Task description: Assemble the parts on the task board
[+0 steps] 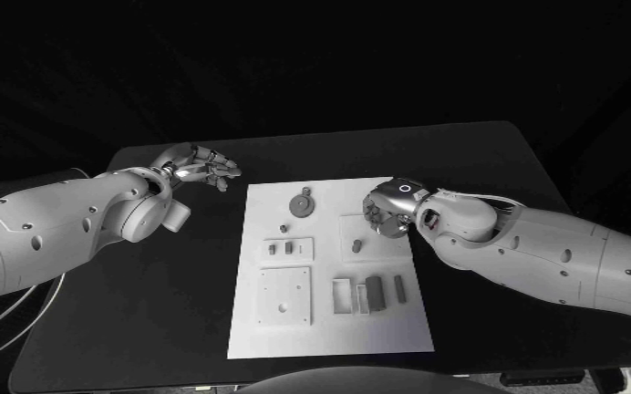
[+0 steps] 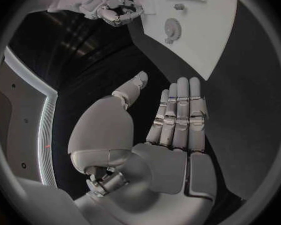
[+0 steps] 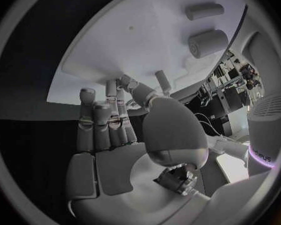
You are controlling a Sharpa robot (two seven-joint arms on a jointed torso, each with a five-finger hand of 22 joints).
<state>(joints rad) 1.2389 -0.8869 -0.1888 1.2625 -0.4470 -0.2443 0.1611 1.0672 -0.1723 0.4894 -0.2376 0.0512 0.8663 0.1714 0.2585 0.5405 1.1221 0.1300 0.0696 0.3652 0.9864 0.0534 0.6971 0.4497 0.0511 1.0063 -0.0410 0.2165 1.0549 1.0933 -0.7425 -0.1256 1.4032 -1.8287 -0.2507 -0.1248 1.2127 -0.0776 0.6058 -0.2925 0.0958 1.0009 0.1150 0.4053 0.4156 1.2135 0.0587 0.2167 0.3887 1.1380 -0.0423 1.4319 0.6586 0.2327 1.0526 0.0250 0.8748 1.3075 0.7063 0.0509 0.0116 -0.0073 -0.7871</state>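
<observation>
A white task board (image 1: 332, 326) lies in the middle of a black tabletop (image 1: 158, 321), carrying small grey parts: one round disc (image 1: 303, 203) near its far edge, one small peg (image 1: 284, 227) below it, two short pegs (image 1: 280, 249) on a raised square block, one flat plate with holes (image 1: 285, 295), one upright peg (image 1: 356, 245) on a second square, and a cluster of roughly three upright bars (image 1: 375, 291) beside a pale frame toward the near edge. The robot's right hand (image 1: 389, 212) hovers over the board's right side, just beside the upright peg, fingers partly curled with the thumb apart; the right wrist view shows its fingers (image 3: 107, 122) side by side above the board and two cylindrical parts (image 3: 208, 43), holding nothing. The left hand (image 1: 200, 167) sits off the board over the tabletop near its far left corner, fingers (image 2: 181, 110) straight and together, thumb spread, empty. No writing on the board or parts can be read.
</observation>
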